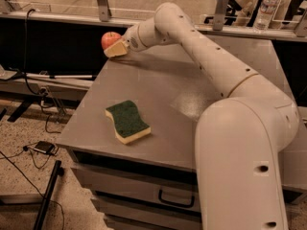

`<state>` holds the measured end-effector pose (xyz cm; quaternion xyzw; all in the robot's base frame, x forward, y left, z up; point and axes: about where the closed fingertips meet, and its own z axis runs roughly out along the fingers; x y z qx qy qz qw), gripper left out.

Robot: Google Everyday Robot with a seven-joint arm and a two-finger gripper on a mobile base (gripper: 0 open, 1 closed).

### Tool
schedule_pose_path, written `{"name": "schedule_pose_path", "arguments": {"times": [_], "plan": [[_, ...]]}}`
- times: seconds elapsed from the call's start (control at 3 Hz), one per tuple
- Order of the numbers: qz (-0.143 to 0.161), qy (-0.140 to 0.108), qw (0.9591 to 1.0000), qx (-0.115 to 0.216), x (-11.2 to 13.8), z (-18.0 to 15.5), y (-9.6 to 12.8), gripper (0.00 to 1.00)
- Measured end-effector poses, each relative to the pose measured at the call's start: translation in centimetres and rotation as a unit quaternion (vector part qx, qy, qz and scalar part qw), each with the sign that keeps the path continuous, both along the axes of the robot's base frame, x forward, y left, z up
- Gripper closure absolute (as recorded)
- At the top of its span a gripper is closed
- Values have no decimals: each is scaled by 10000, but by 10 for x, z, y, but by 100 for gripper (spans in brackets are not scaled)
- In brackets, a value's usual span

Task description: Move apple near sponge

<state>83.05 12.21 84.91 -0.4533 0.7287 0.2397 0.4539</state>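
My gripper (116, 48) is at the far left corner of the table (158, 87). The apple (110, 38) sits right against its tip. I cannot tell whether I have closed on it.

Assessment: the apple is firm, smooth, round and moderately heavy, so it is likely to roll. Best held across its widest girth.

The sponge (127, 121) lies well apart from my gripper, back toward my base.
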Motion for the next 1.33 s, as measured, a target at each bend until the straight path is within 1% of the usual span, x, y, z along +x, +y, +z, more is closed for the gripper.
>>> {"name": "schedule_pose_path", "arguments": {"times": [0.33, 0.67, 1.0, 1.33], "plan": [[35, 24, 10000, 5, -1, -3, 4, 71], [63, 39, 10000, 19, -2, -4, 6, 94], [181, 58, 9998, 102, -16, 24, 7, 100], [157, -25, 9998, 121, -43, 74, -4, 100]]}}
